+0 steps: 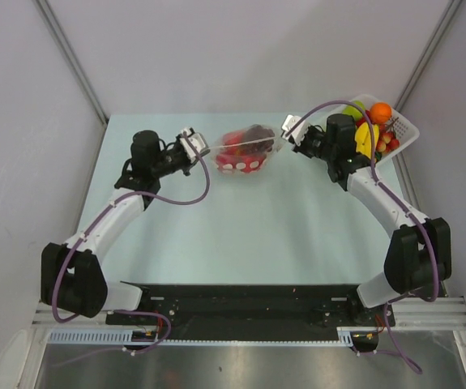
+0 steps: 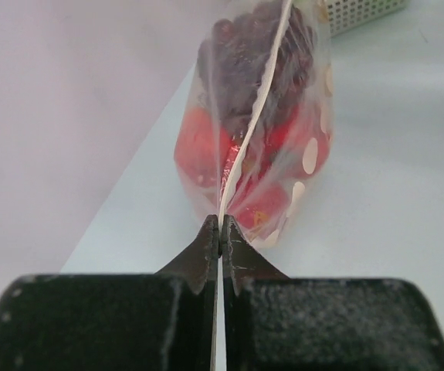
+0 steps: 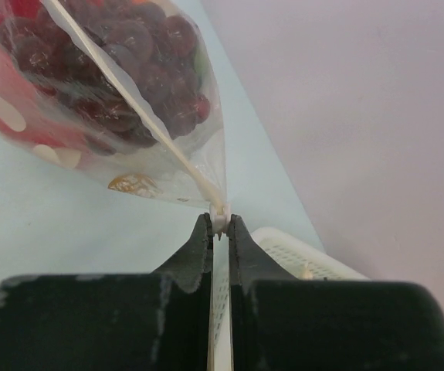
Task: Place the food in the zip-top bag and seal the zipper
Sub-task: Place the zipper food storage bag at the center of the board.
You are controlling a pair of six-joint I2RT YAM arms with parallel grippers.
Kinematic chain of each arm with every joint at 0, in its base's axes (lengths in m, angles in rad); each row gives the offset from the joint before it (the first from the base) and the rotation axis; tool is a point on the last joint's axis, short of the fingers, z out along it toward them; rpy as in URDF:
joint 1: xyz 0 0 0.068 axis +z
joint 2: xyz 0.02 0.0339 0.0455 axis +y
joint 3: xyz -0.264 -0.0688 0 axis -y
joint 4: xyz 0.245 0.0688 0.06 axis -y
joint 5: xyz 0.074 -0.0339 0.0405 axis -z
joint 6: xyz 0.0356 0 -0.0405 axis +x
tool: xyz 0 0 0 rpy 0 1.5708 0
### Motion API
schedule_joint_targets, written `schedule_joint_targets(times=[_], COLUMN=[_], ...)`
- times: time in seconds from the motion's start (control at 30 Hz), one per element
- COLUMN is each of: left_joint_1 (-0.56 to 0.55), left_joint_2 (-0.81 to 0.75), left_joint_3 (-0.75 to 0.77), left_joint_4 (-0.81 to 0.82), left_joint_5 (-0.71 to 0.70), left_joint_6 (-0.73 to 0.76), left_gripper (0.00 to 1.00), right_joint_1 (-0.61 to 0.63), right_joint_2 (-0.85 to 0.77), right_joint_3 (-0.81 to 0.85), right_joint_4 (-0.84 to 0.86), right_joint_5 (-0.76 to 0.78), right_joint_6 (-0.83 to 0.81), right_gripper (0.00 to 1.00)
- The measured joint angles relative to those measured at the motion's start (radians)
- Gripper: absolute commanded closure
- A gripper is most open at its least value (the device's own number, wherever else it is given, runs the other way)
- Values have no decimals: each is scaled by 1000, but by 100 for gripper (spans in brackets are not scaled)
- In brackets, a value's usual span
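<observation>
Over the pale green table's point(image 1: 216, 235) far middle the zip-top bag point(image 1: 245, 154), loaded with the grape bunch point(image 2: 237, 54) and red bell pepper point(image 2: 194, 143), has its zipper point(image 3: 113, 77) drawn straight because the left gripper point(image 2: 220, 230) and right gripper point(image 3: 220, 224) each clamp tight on one end, seemingly to ease sealing.

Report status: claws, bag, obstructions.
Left claw and right claw shut on zipper ends. Zip-top bag holds grapes, red pepper. Other food in basket. No obstruction seen.
</observation>
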Motion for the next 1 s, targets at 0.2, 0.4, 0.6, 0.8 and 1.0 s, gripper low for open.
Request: schedule_joint_targets(times=[0.2,0.4,0.6,0.8,1.0], left_joint_1=[14,17,17,14,11], left_joint_2=[5,-6,-160,-331,-470], left_joint_3=[-52,-245,-352,-392,-397], left_joint_4=[-138,-275,-372,-421,-536], left_joint_5=[54,83,103,106,106], left_joint_6=[124,182,202,216,151], left_gripper=[100,100,99,35,0], right_joint_1=[40,145,243,264,226], right_joint_2=[40,51,-72,-172,-275], right_joint_3=[27,-124,-240,-263,-280], right_joint_4=[-237,-439,-560,-564,-595], right_joint_5=[-29,-60,-73,-46,-35], right_joint_6=[-24,2,51,90,132], right_gripper=[100,100,100,61,0])
